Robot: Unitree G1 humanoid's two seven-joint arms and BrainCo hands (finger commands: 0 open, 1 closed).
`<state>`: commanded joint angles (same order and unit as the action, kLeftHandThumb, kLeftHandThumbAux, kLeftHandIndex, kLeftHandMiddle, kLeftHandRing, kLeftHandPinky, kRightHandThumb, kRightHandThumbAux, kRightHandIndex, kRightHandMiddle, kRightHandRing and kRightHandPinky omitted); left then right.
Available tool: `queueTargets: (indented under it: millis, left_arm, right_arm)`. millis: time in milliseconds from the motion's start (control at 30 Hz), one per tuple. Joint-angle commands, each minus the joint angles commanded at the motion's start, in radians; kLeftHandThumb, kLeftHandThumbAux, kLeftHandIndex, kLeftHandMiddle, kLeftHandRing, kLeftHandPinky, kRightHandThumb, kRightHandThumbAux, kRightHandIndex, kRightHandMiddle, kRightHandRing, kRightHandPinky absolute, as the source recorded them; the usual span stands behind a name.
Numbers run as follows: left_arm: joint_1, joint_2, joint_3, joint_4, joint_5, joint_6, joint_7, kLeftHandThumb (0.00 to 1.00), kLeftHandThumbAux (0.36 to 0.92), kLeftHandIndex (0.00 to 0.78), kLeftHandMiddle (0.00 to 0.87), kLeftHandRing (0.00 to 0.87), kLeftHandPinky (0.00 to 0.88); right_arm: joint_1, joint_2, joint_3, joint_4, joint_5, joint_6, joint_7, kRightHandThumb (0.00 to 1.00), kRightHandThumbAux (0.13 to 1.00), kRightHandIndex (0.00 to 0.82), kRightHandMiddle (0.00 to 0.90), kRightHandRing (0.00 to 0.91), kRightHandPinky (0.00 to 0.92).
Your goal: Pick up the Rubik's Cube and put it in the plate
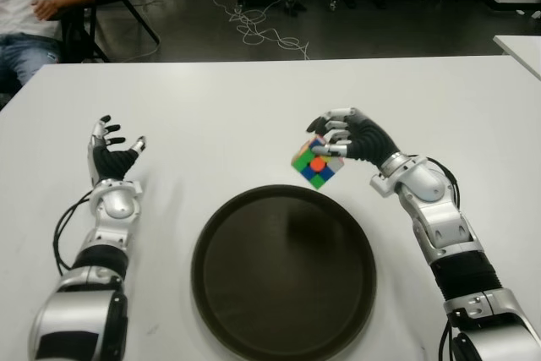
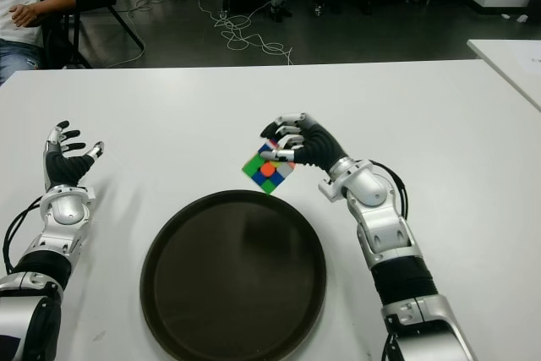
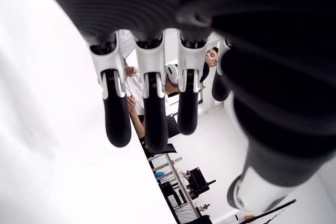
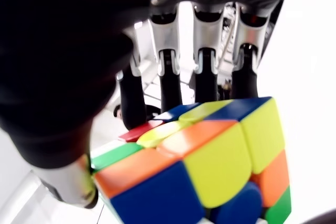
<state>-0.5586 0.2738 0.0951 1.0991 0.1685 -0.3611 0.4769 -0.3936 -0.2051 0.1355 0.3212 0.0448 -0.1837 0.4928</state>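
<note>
With the Rubik's Cube [image 1: 317,165] clamped in the right hand [image 1: 348,136] and lifted off the table [image 1: 254,99], pickup looks done; it hangs just beyond the plate [image 1: 283,272] rim at one o'clock. Left hand [image 1: 112,156], fingers spread, waits at nine. Placing remains.

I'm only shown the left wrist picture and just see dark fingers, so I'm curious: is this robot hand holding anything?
Observer: No. The left robot hand is open and holds nothing, above the white table.
Operator: Where's the cube then?
Observer: The right robot hand grips the Rubik's Cube, lifted clear of the table.
Operator: Is it in the plate?
Observer: Not yet. It shows just beyond the far rim of the dark round plate.
</note>
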Motion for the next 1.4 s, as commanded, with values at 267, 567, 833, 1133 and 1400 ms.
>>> queueTargets:
  millis: [267, 567, 833, 1133, 1400]
  left_arm:
    - [0.001, 0.004, -0.004, 0.003, 0.005, -0.002, -0.001, 0.13, 0.751, 0.142, 0.213, 0.25, 0.312]
    - [0.006, 0.003, -0.008, -0.005, 0.009, -0.01, 0.0, 0.13, 0.753, 0.15, 0.222, 0.26, 0.332]
    - [0.005, 0.003, -0.006, -0.006, 0.005, -0.008, -0.006, 0.138, 0.744, 0.159, 0.235, 0.276, 0.328]
    - [0.004, 0.0, -0.003, -0.004, 0.001, -0.011, -0.005, 0.11, 0.768, 0.146, 0.262, 0.331, 0.401]
    - [0.003, -0.001, -0.003, -0.006, 0.001, 0.0, -0.004, 0.143, 0.763, 0.146, 0.254, 0.32, 0.406]
  right_arm:
    - [0.005, -0.002, 0.018, 0.034, 0.003, -0.06, 0.075, 0.176, 0.798, 0.623, 0.78, 0.814, 0.815]
    - [0.018, -0.006, 0.057, 0.061, -0.02, -0.111, 0.122, 0.12, 0.818, 0.637, 0.776, 0.809, 0.804]
    - [0.029, -0.009, 0.067, 0.061, -0.013, -0.151, 0.156, 0.128, 0.814, 0.634, 0.778, 0.81, 0.807]
    - [0.043, -0.016, 0.076, 0.039, -0.008, -0.179, 0.187, 0.076, 0.81, 0.649, 0.787, 0.82, 0.819]
    - [0.042, -0.021, 0.077, 0.041, 0.007, -0.197, 0.226, 0.084, 0.817, 0.663, 0.791, 0.824, 0.824]
